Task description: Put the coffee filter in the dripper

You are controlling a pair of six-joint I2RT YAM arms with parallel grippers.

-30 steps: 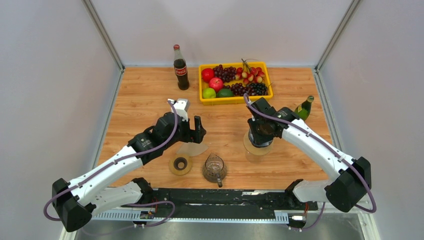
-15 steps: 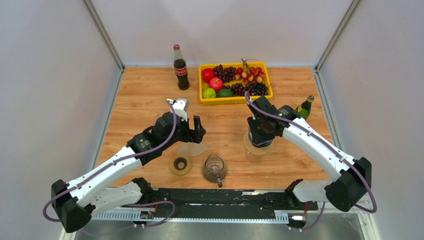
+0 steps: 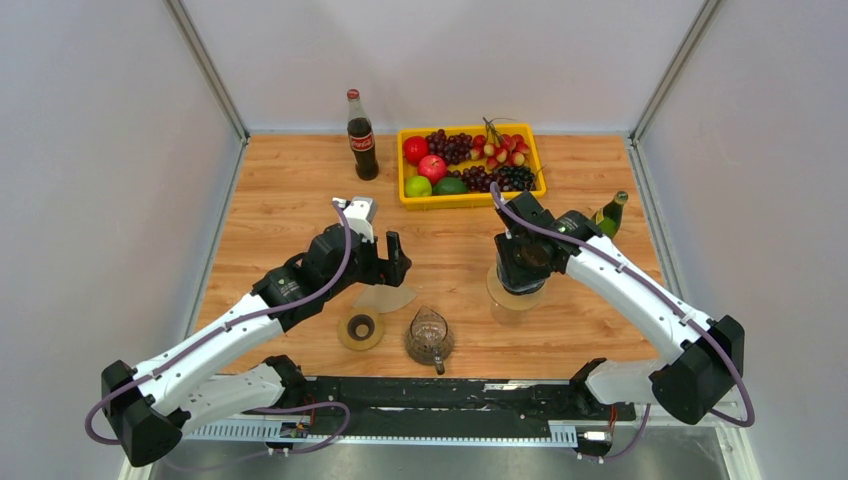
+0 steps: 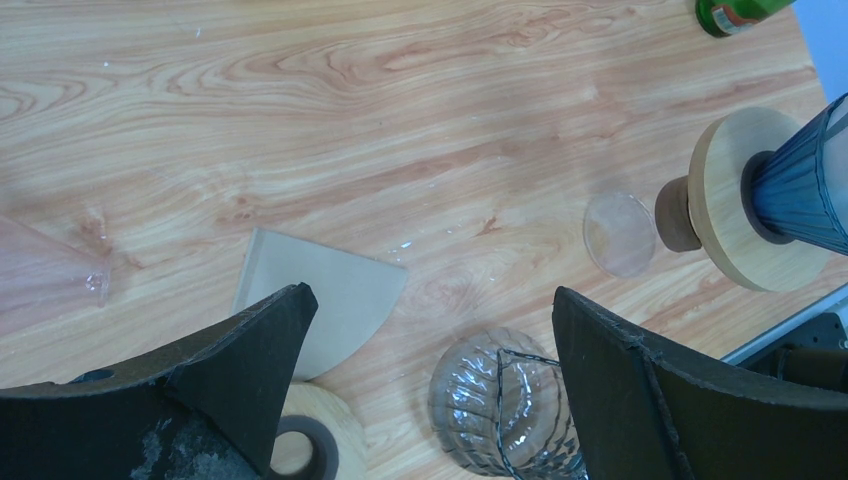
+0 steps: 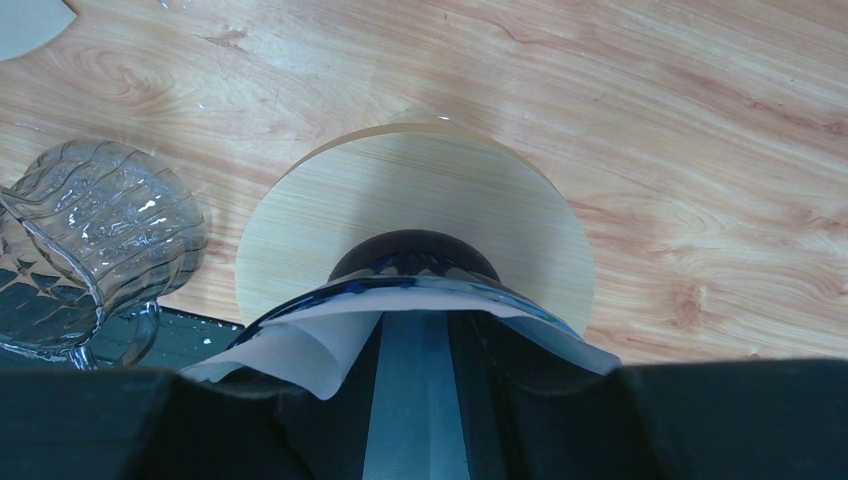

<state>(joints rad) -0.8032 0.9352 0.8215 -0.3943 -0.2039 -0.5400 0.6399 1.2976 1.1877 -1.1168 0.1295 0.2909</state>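
The dripper (image 3: 516, 290) is a blue glass cone (image 5: 400, 285) on a round wooden base (image 5: 420, 200), right of centre. A white coffee filter (image 5: 300, 350) lies inside the cone, its edges draped over the rim. My right gripper (image 3: 520, 266) reaches down into the cone. Its jaws (image 5: 415, 345) stand slightly apart inside the filter, open. My left gripper (image 3: 393, 258) hovers wide open over the table (image 4: 430, 295), holding nothing. A flat tan filter paper (image 4: 320, 300) lies under it.
A glass pitcher (image 3: 429, 337) and a wooden ring (image 3: 360, 330) sit near the front edge. A clear glass vessel stands under the dripper's base. At the back are a cola bottle (image 3: 361, 135) and a yellow fruit crate (image 3: 470, 201). A green bottle (image 3: 608, 215) stands at right.
Both arms have barely shifted. Nothing on the table has moved.
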